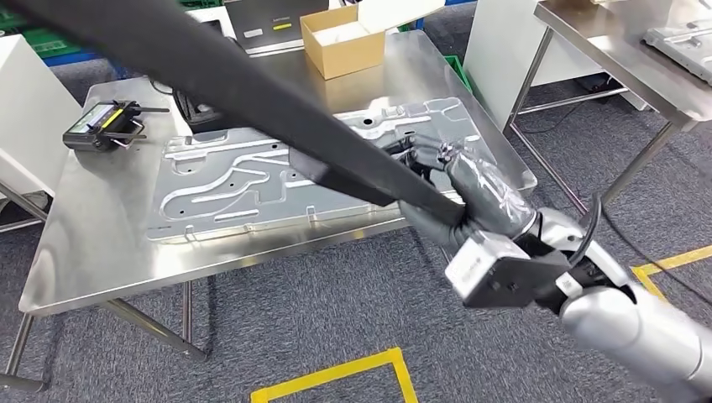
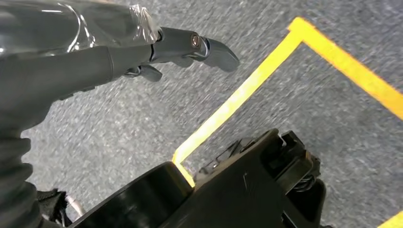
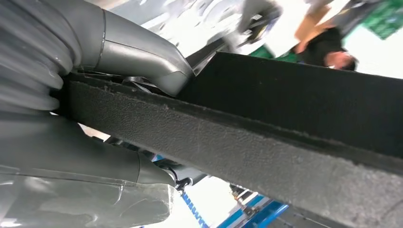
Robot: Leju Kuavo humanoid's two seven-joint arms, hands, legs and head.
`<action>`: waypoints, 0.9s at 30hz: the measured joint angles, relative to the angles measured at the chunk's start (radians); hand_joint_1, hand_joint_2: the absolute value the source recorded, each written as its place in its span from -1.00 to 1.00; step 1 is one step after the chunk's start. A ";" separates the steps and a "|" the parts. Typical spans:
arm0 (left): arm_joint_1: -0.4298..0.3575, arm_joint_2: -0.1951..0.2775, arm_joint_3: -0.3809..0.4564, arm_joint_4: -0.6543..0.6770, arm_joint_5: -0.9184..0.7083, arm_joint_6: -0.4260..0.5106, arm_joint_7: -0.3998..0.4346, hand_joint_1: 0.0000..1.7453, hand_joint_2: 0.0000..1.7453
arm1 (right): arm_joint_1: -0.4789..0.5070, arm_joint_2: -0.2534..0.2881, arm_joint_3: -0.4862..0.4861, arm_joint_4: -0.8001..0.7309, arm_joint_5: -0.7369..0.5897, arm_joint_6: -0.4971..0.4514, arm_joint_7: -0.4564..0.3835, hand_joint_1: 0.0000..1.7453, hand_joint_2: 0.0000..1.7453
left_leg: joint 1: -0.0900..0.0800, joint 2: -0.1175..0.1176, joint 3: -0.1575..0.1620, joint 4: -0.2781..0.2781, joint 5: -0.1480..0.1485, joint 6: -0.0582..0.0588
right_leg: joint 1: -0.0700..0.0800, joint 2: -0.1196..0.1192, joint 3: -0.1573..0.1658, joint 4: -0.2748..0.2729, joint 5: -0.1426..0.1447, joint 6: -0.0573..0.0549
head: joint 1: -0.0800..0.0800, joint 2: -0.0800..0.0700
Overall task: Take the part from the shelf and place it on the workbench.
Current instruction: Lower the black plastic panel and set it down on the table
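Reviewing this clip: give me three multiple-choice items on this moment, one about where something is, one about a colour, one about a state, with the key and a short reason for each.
1. Where does the cardboard box stand?
A. at the far edge of the workbench
B. on the floor
C. on the stamped metal plate

2. What colour is the floor tape?
A. red
B. yellow
C. white

3. What is the right hand doing?
A. hanging with nothing in it
B. pressing the handheld device
C. gripping the long black part

Key: 1 A, the box sits on the tabletop beyond the plate. 2 B, the lines show yellow on grey carpet. 3 C, thumb and fingers close around the part in the right wrist view.
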 joint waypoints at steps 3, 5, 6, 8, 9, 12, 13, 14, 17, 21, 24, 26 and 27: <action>-0.001 0.000 -0.008 0.000 -0.008 -0.008 0.006 -1.00 1.00 | -0.054 -0.026 0.009 0.034 0.025 0.037 0.020 1.00 1.00 | -0.009 0.001 0.039 -0.194 0.147 0.023 | 0.002 0.001 0.033 -0.003 -0.026 0.007 | 0.000 0.000; -0.002 0.000 -0.015 0.000 -0.014 -0.013 0.010 -1.00 1.00 | -0.085 -0.039 0.022 0.065 0.044 0.063 0.034 1.00 1.00 | -0.018 0.001 0.053 -0.260 0.188 0.036 | 0.001 0.003 0.042 -0.009 -0.033 0.017 | 0.000 0.000; -0.003 0.000 -0.018 0.000 -0.017 -0.015 0.013 -1.00 1.00 | -0.096 -0.043 0.029 0.080 0.053 0.075 0.040 1.00 1.00 | -0.021 0.002 0.056 -0.265 0.184 0.039 | 0.002 0.004 0.046 -0.011 -0.033 0.022 | 0.001 0.000; -0.005 -0.001 -0.020 0.000 -0.021 -0.017 0.015 -1.00 1.00 | -0.106 -0.048 0.036 0.096 0.066 0.088 0.047 1.00 1.00 | -0.021 0.001 0.060 -0.272 0.188 0.042 | 0.003 0.004 0.049 -0.011 -0.031 0.028 | 0.001 0.000; -0.006 -0.001 -0.021 0.000 -0.022 -0.017 0.016 -1.00 1.00 | -0.107 -0.048 0.038 0.098 0.067 0.089 0.048 1.00 1.00 | -0.021 0.001 0.061 -0.273 0.187 0.043 | 0.003 0.004 0.050 -0.011 -0.031 0.028 | 0.001 0.000; -0.009 -0.001 -0.022 0.000 -0.024 -0.019 0.018 -1.00 1.00 | -0.118 -0.051 0.044 0.111 0.076 0.095 0.051 1.00 1.00 | -0.019 -0.002 0.072 -0.277 0.187 0.046 | 0.002 0.003 0.056 -0.011 -0.031 0.030 | 0.001 0.000; -0.011 -0.002 -0.024 0.000 -0.029 -0.023 0.021 -1.00 1.00 | -0.133 -0.053 0.055 0.135 0.092 0.101 0.054 1.00 1.00 | -0.016 -0.004 0.089 -0.285 0.183 0.052 | 0.002 0.003 0.019 0.050 -0.047 0.033 | 0.002 0.000; -0.013 -0.004 -0.029 0.000 -0.034 -0.027 0.025 -1.00 1.00 | -0.148 -0.054 0.070 0.164 0.113 0.108 0.058 1.00 1.00 | -0.013 -0.006 0.107 -0.292 0.177 0.058 | 0.002 0.003 -0.029 0.125 -0.069 0.036 | 0.002 0.000; -0.015 -0.008 -0.043 0.000 -0.047 -0.035 0.034 -1.00 1.00 | -0.171 -0.056 0.114 0.257 0.179 0.126 0.069 1.00 1.00 | -0.009 -0.013 0.151 -0.303 0.149 0.066 | 0.001 0.002 -0.161 0.263 -0.099 0.041 | 0.004 0.000; -0.016 -0.009 -0.052 0.000 -0.060 -0.044 0.040 -1.00 1.00 | -0.185 -0.055 0.156 0.351 0.249 0.141 0.075 1.00 1.00 | -0.011 -0.019 0.191 -0.299 0.107 0.050 | 0.000 -0.003 -0.101 0.021 0.070 0.040 | 0.003 0.000; -0.021 -0.010 -0.062 0.000 -0.069 -0.048 0.046 -1.00 1.00 | -0.190 -0.056 0.185 0.413 0.291 0.150 0.082 1.00 1.00 | -0.015 -0.018 0.198 -0.293 0.087 0.033 | 0.004 -0.003 -0.088 -0.016 0.085 0.020 | 0.002 0.000; -0.025 -0.010 -0.067 0.000 -0.074 -0.049 0.050 -1.00 1.00 | -0.193 -0.057 0.198 0.449 0.313 0.153 0.086 1.00 1.00 | -0.013 -0.016 0.180 -0.250 0.087 0.025 | 0.002 -0.001 -0.080 -0.017 0.080 0.009 | 0.002 0.000; -0.029 -0.010 -0.069 0.000 -0.076 -0.050 0.051 -1.00 1.00 | -0.195 -0.057 0.202 0.466 0.321 0.156 0.086 1.00 1.00 | -0.011 -0.014 0.151 -0.201 0.082 0.019 | 0.001 -0.001 -0.074 -0.017 0.076 0.004 | 0.002 0.000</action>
